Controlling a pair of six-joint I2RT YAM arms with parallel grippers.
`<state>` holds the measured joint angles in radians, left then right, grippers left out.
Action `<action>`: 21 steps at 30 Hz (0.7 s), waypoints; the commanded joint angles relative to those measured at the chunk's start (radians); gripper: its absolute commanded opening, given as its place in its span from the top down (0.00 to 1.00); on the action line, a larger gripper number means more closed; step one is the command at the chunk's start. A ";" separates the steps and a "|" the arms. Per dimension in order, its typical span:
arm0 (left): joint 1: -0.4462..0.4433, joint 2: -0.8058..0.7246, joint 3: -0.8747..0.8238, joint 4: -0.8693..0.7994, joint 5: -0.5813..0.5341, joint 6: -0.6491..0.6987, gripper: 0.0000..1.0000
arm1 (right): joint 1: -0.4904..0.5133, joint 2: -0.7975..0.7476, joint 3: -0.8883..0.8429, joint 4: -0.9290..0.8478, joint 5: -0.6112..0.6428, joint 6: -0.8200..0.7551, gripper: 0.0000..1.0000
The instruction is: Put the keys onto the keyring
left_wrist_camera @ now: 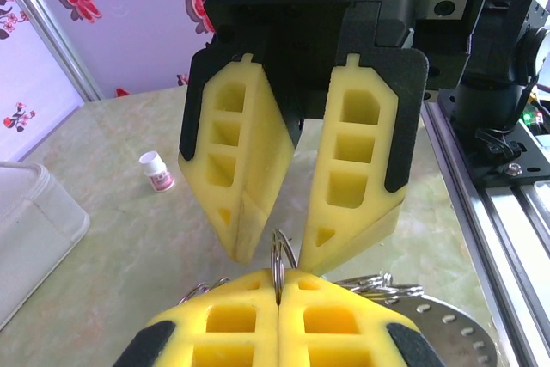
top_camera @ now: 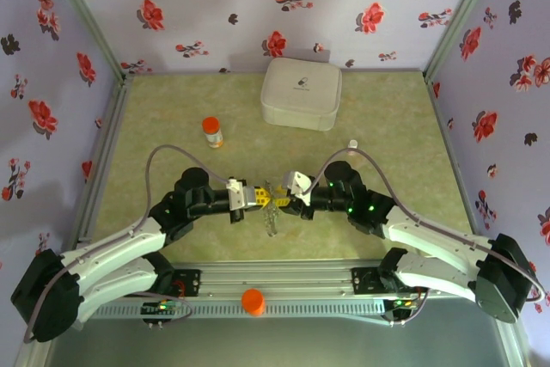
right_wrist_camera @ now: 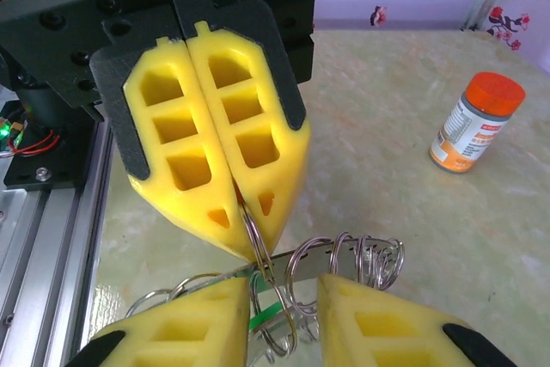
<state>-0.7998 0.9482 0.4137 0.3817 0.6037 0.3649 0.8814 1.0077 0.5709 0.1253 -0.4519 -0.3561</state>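
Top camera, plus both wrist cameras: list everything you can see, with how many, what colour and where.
metal rings: several linked, silver, hanging between the two grippers at mid-table
key: a green bit among the rings; count unclear
bottle: one, orange cap, behind the left arm
vial: one, white, behind the right arm
case: one, white, centre back by the wall
knob: one, orange, on the rail at the near edge
table: one, pale green
left gripper: yellow fingers, shut on one ring
right gripper: yellow fingers, open around the rings
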 commanded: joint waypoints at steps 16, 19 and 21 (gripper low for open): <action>-0.006 0.016 -0.009 0.089 0.027 -0.039 1.00 | 0.018 0.017 0.003 0.055 -0.062 -0.027 0.89; -0.005 0.036 -0.015 0.115 0.024 -0.058 1.00 | 0.021 0.026 0.003 0.052 -0.069 -0.027 0.94; -0.005 0.046 -0.021 0.127 0.018 -0.064 1.00 | 0.021 0.025 0.004 0.039 -0.073 -0.028 0.98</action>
<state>-0.7994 0.9810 0.3973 0.4080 0.6109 0.3264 0.8879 1.0271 0.5674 0.1413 -0.4885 -0.3752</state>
